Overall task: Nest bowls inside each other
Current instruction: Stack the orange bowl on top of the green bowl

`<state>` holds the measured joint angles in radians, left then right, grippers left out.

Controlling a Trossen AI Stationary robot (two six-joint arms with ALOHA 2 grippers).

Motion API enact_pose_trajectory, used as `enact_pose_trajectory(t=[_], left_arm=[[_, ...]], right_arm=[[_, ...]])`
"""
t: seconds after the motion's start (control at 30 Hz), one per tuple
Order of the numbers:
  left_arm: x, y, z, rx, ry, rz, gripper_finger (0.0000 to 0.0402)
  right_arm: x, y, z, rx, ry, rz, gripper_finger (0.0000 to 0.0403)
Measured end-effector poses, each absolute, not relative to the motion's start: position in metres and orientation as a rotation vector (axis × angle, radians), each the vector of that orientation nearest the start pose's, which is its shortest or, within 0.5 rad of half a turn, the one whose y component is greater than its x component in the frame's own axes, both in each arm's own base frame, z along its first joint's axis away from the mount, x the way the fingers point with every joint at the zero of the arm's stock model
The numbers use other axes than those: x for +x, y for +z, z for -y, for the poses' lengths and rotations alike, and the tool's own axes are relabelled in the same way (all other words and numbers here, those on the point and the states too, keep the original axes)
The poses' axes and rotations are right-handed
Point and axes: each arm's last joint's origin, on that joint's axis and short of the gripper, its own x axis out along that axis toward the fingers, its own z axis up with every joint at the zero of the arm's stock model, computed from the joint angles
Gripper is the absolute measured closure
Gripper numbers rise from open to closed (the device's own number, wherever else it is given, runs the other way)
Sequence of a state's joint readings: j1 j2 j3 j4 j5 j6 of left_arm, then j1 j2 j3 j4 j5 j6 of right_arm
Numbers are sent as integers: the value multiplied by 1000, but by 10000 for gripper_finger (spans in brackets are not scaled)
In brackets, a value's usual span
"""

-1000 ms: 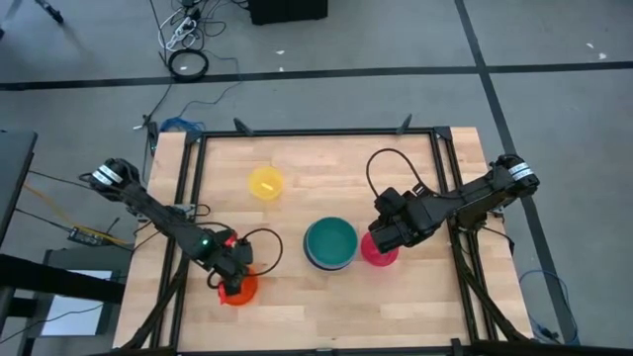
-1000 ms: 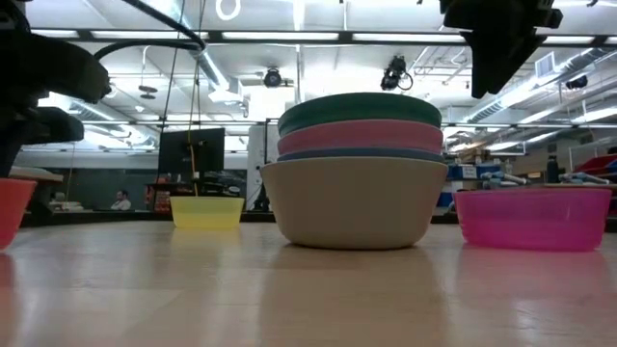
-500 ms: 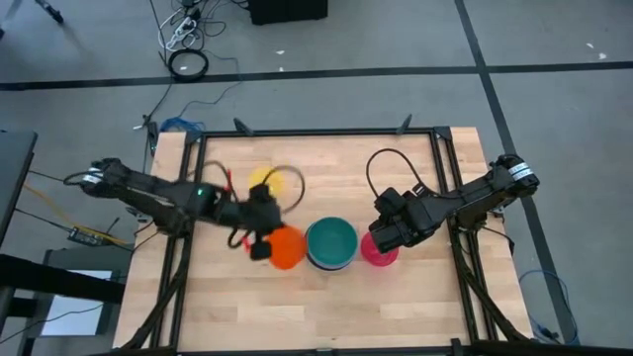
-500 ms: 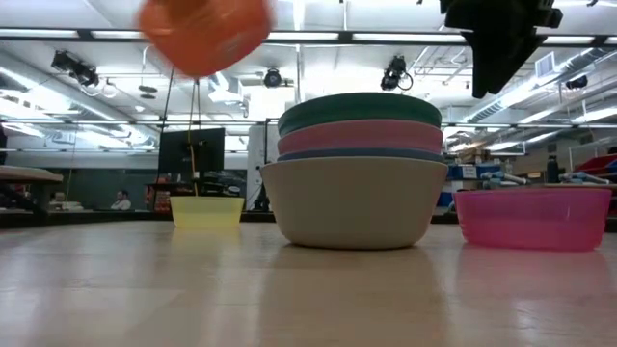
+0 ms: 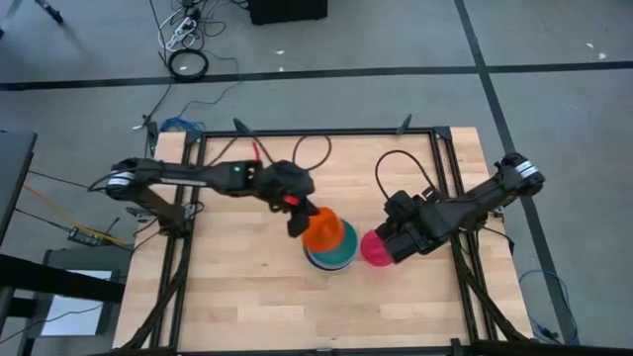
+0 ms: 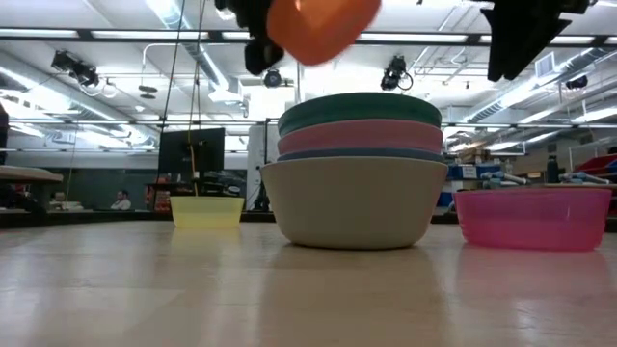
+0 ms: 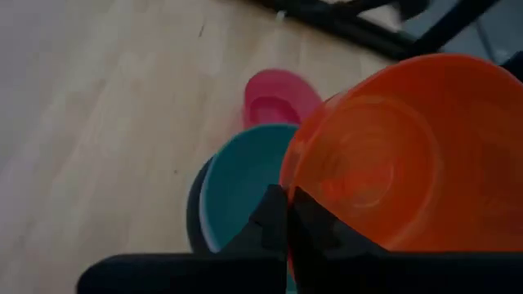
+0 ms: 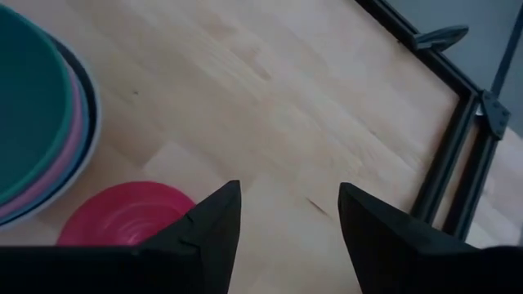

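An orange bowl [image 5: 322,229] hangs tilted over the nested stack, with my left gripper [image 5: 297,214] shut on it. The stack [image 6: 353,200] is a grey-white bowl holding blue, pink and teal [image 7: 241,181] bowls. A magenta bowl [image 5: 374,249] sits on the table to the stack's right. Well above it, my right gripper [image 8: 286,224] stands part open with nothing between its fingers. A yellow bowl [image 6: 206,212] rests on the table farther back; in the high view my left arm hides it. My left gripper pinches the orange bowl's rim [image 7: 288,189] between its fingers, one inside the wall and one outside. The fingers come slanting down from the table's left. The bowl is lifted clear above the stack and tilted, its opening turned back toward the wrist.
A black frame [image 5: 440,138] runs along the table's edges. Bare wood lies to the near left [image 5: 237,287] and at the far right [image 5: 396,168]. Cables loop off both arms above the table.
My left gripper has lifted the orange bowl off the table's near left part. It has swung the bowl up and toward the right, to a place above the stack, and the bowl now hangs tilted.
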<state>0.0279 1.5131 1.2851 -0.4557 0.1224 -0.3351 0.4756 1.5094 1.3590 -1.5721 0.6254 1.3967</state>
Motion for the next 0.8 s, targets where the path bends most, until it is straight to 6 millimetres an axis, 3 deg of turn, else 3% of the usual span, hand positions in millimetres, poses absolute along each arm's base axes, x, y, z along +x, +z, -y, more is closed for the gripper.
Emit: enact_pose_trajectory(t=[0.4,0.8], left_arm=[[368,255,-9,-387,135,-950,399],[386,245,-7,-394,151,-1058,398]], right_arm=[[214,303,-106,280,-960,-979,215],[212,303,-109,289,-957,-974,215]])
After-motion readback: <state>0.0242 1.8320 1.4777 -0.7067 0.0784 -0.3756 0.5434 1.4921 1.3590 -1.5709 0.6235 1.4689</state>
